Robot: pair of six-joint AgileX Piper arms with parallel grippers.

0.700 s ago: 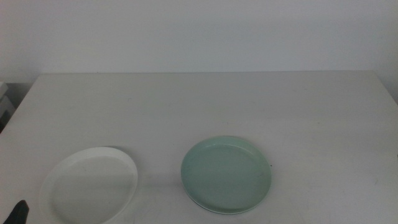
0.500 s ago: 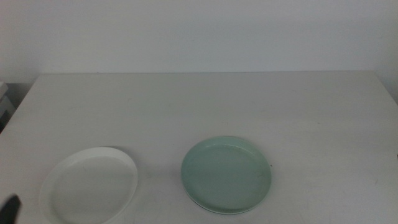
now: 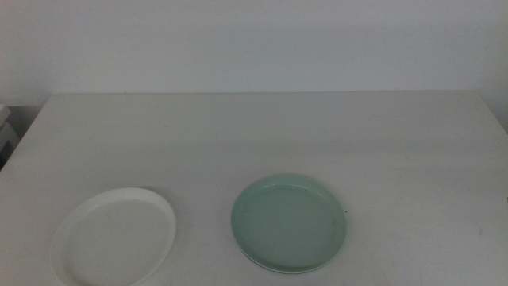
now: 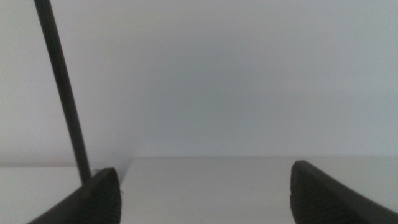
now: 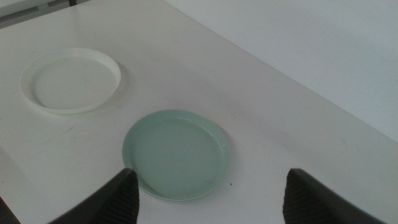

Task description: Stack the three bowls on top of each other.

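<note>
A white bowl (image 3: 113, 238) lies at the table's near left and also shows in the right wrist view (image 5: 70, 79). A mint green bowl (image 3: 289, 222) rests near the table's middle front; a paler rim peeks out under its near edge, and I cannot tell what that is. My right gripper (image 5: 211, 180) hovers open over the table, the green bowl (image 5: 176, 154) below and between its jaws, with nothing held. My left gripper (image 4: 204, 171) is open and empty, high over the table and facing the wall. Neither gripper shows in the middle view.
The white table (image 3: 317, 135) runs back to a pale wall. A thin dark rod (image 4: 62, 93) stands upright close to the left gripper. A light object (image 3: 6, 131) sits just off the table's left edge.
The dark tip of the left gripper at the bottom left corner of the middle view has moved left and out of the picture as the gripper rose. The bowls have not moved.
</note>
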